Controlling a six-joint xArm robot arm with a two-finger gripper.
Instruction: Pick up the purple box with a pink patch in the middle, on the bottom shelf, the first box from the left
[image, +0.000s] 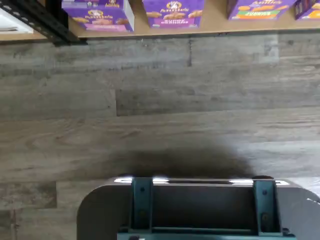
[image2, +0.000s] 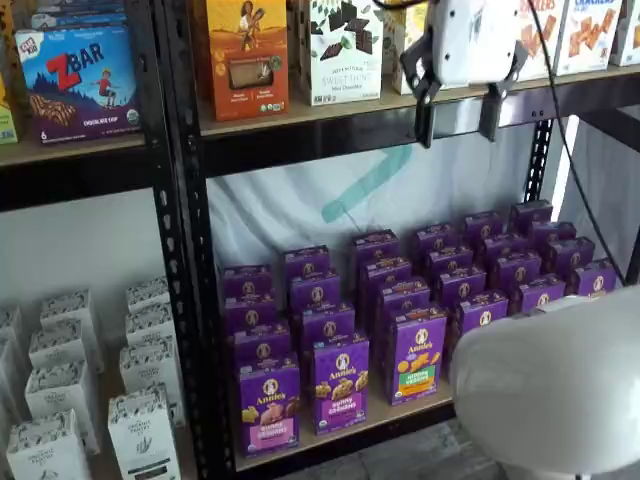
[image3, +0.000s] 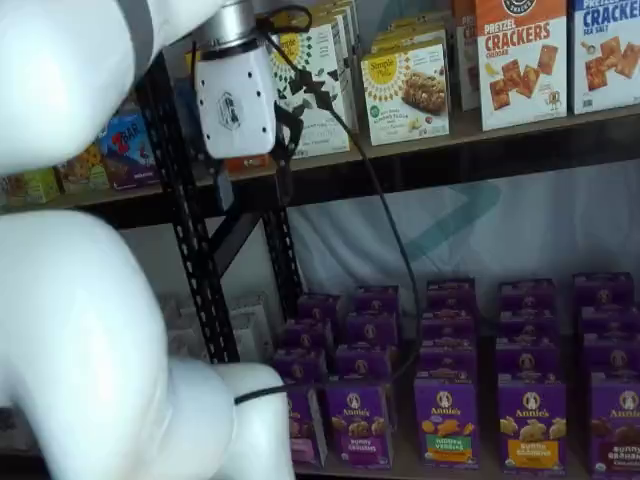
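Cardboard, glossy and purple, makes the purple box (image2: 268, 405) with its pink band, upright at the left front of the light wooden bottom shelf (image2: 400, 412), while the white-bodied gripper (image2: 459, 120) hangs high above, black fingers plainly apart.

The purple box (image2: 268, 405) stands at front-left of the bottom shelf (image2: 400, 412), rows of like cartons to its right & behind. Tool (image2: 458, 112) hangs well above them, in front of upper shelf edge. Floor lies before the shelf.
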